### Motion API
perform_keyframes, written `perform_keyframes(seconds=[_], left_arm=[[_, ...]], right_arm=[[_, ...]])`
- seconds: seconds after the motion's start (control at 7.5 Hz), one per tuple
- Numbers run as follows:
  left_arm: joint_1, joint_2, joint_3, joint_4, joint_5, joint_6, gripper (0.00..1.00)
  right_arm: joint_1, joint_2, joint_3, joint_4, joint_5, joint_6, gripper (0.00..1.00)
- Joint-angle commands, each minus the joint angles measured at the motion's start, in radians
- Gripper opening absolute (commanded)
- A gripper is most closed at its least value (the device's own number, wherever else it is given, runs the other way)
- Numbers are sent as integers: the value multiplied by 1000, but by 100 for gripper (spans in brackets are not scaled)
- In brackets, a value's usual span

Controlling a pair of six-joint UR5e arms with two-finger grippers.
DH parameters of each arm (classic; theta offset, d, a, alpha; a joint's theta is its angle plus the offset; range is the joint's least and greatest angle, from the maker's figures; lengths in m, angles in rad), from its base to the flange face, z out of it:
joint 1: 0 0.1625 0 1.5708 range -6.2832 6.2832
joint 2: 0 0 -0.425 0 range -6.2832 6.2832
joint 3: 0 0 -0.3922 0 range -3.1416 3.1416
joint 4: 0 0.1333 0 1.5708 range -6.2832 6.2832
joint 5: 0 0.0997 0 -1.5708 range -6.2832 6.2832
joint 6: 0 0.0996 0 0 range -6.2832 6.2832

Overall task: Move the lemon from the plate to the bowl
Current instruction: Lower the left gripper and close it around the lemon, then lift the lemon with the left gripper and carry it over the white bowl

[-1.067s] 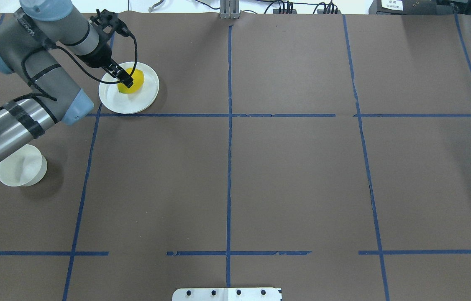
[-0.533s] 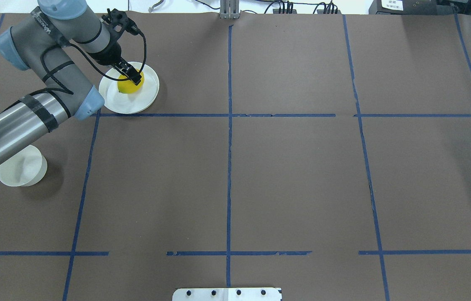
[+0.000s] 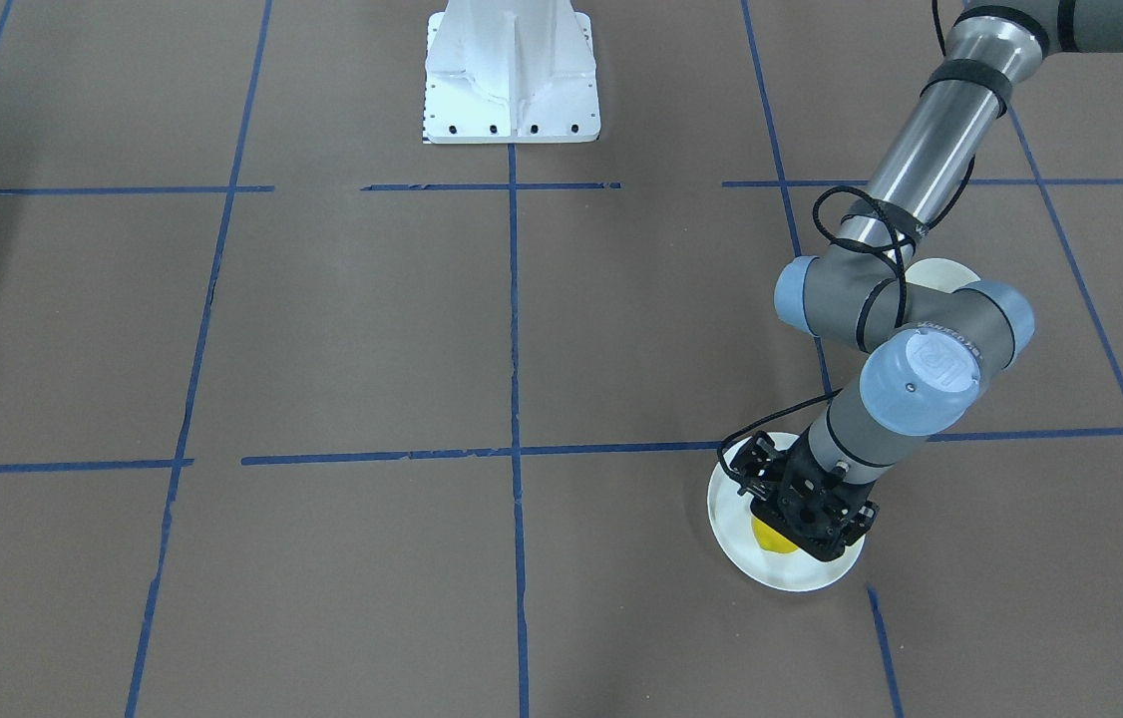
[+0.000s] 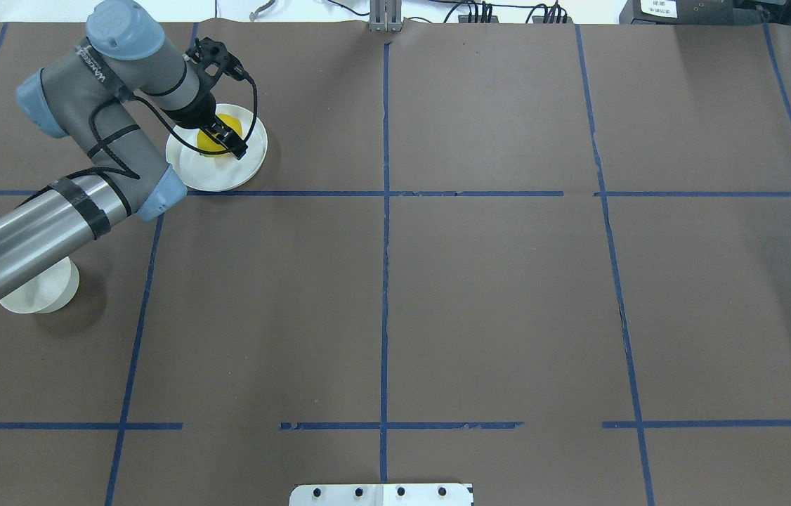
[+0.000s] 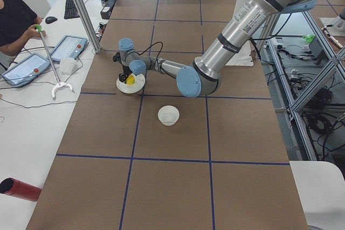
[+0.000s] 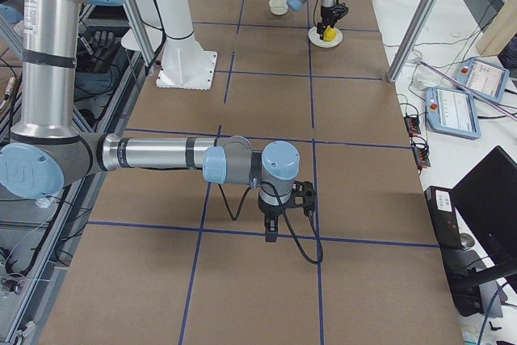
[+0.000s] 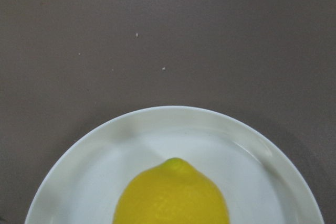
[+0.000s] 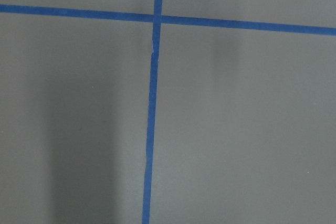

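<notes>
The yellow lemon (image 4: 210,141) lies on the white plate (image 4: 209,176) at the far left of the table. My left gripper (image 4: 230,140) hangs right over the lemon, open, its dark fingers across the lemon's top. In the left wrist view the lemon (image 7: 173,198) fills the bottom middle on the plate (image 7: 79,171), and no fingers show. The small white bowl (image 4: 44,295) stands nearer me on the left, partly under my left forearm. The far small arm in the right view is my left one at the plate (image 6: 319,42). My right gripper (image 6: 271,236) points down at bare table; I cannot tell its state.
Brown paper with blue tape lines (image 4: 385,211) covers the table. The robot's white base (image 3: 512,70) is at the near middle edge. An operator (image 5: 13,20) sits at a side desk beyond the far edge.
My left arm has swung right and farther out, and the gripper has moved from the lemon's left side to across its top. The lemon, plate and bowl have not moved.
</notes>
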Motion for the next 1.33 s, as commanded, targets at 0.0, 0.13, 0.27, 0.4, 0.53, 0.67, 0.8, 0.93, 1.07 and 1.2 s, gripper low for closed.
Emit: perform_keyframes(seconds=[0.0, 0.13, 0.27, 0.4, 0.53, 0.67, 0.8, 0.93, 1.07, 1.2], left_arm=[[-4, 0, -5, 5, 22, 11, 42], [-25, 5, -42, 19, 14, 8, 23], [-45, 91, -191, 75, 13, 8, 12], [-48, 214, -410, 189, 16, 4, 5], [-53, 274, -533, 303, 20, -6, 4], [-62, 376, -657, 340, 19, -9, 4], [-62, 514, -744, 339, 14, -86, 4], [-61, 648, -831, 333, 25, -300, 1], [-58, 694, -840, 327, 23, -393, 1], [-54, 727, -837, 316, 20, -432, 1]], right_arm=[[0, 0, 0, 0, 0, 0, 100], [0, 0, 0, 0, 0, 0, 100], [0, 0, 0, 0, 0, 0, 100], [0, 0, 0, 0, 0, 0, 100], [0, 0, 0, 0, 0, 0, 100], [0, 0, 0, 0, 0, 0, 100], [0, 0, 0, 0, 0, 0, 100], [0, 0, 0, 0, 0, 0, 100], [0, 0, 0, 0, 0, 0, 100], [0, 0, 0, 0, 0, 0, 100]])
